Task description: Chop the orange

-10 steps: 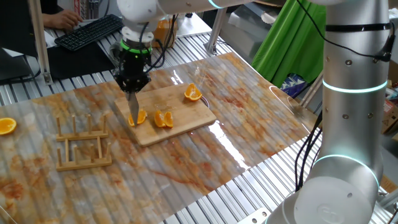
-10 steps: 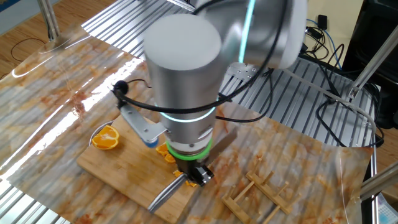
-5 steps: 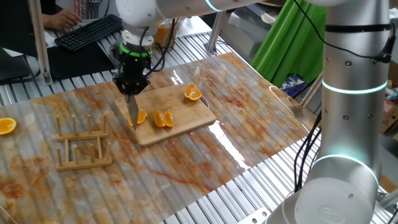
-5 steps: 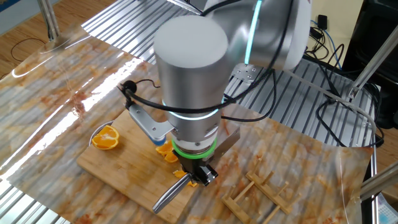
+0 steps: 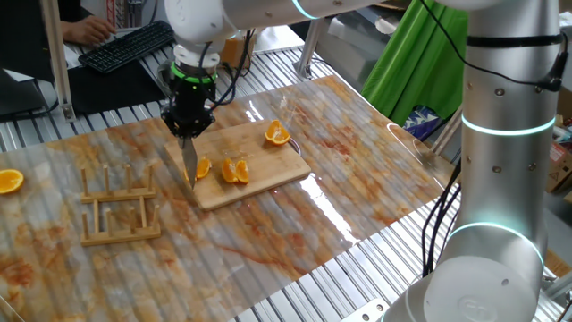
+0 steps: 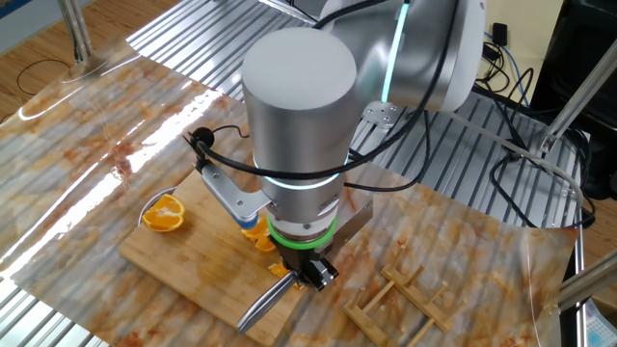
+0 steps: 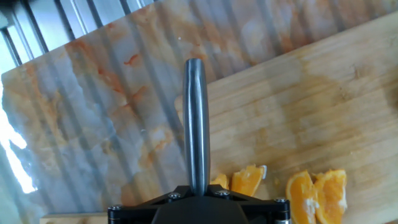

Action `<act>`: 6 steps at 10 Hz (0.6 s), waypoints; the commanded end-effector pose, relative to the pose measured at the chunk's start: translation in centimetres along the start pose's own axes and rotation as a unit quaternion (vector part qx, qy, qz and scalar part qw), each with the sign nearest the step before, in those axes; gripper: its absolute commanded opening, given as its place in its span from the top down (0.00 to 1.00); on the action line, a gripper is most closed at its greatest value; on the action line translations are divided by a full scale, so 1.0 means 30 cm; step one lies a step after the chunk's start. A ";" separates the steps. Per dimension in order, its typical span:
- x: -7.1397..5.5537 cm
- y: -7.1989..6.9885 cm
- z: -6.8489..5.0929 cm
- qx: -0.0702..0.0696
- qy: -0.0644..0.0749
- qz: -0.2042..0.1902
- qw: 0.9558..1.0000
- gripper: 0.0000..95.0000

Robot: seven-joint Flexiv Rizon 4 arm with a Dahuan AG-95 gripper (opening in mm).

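The orange lies cut into thin wedges (image 5: 234,170) on the wooden board (image 5: 268,165), with one wedge (image 5: 204,167) a little left of the others. My gripper (image 5: 189,128) is shut on a knife (image 5: 189,163), whose blade points down at the board's left edge, just left of that wedge. In the other fixed view the gripper (image 6: 301,273) holds the knife (image 6: 260,303) over the board's near corner, and the arm hides most of the wedges (image 6: 258,234). The hand view shows the knife (image 7: 197,124) along the board's edge (image 7: 311,106), with the wedges (image 7: 249,180) to its right.
A dome-shaped orange half (image 5: 277,134) sits at the board's far right corner, also seen in the other fixed view (image 6: 164,213). Another half (image 5: 9,181) lies on the table at far left. A wooden rack (image 5: 121,206) stands left of the board.
My gripper and knife have shifted slightly down and left, away from the leftmost wedge. The wedges have not moved.
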State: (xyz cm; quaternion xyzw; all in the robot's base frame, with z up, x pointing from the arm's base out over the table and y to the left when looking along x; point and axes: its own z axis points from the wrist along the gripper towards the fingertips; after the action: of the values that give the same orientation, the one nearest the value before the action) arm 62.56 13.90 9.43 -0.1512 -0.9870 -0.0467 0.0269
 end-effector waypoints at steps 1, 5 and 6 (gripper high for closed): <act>0.010 -0.005 -0.003 -0.002 -0.007 -0.040 0.999 1.00; 0.010 -0.005 -0.003 -0.020 0.001 -0.104 0.994 1.00; 0.010 -0.005 -0.003 -0.020 0.001 -0.102 0.995 1.00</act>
State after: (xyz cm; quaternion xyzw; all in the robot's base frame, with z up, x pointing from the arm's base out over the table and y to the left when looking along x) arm 62.38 13.87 9.50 -0.0506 -0.9961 -0.0691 0.0218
